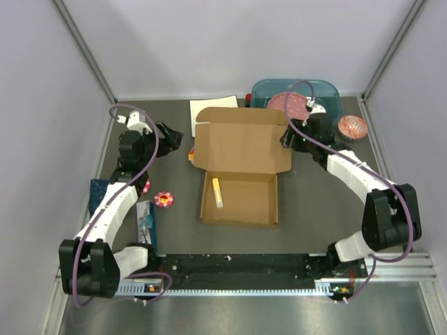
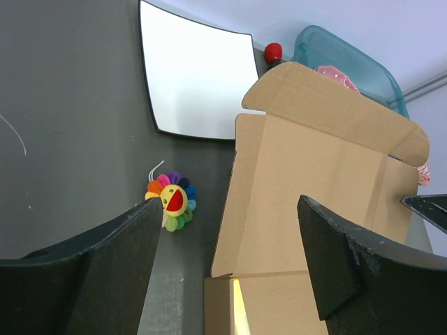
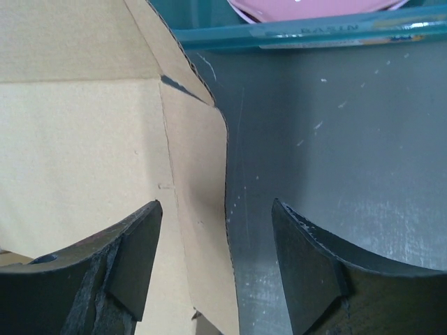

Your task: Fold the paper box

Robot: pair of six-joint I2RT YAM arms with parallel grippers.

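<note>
Dark grey tabletop [image 1: 314, 202] lay between pale walls, and the paper box [image 1: 241, 164] sat mid-table, its lid open toward the far wall. The left claw [image 1: 173, 137] hung with its fingers spread wide and nothing between them. The lid's left edge stood just ahead of it, and a rainbow flower toy [image 2: 171, 201] lay near its left fingertip. The right claw [image 3: 215, 209] was likewise parted over the lid's side flap edge, with a teal tub [image 3: 293, 31] beyond. Whether it touched the card, I could not tell.
</note>
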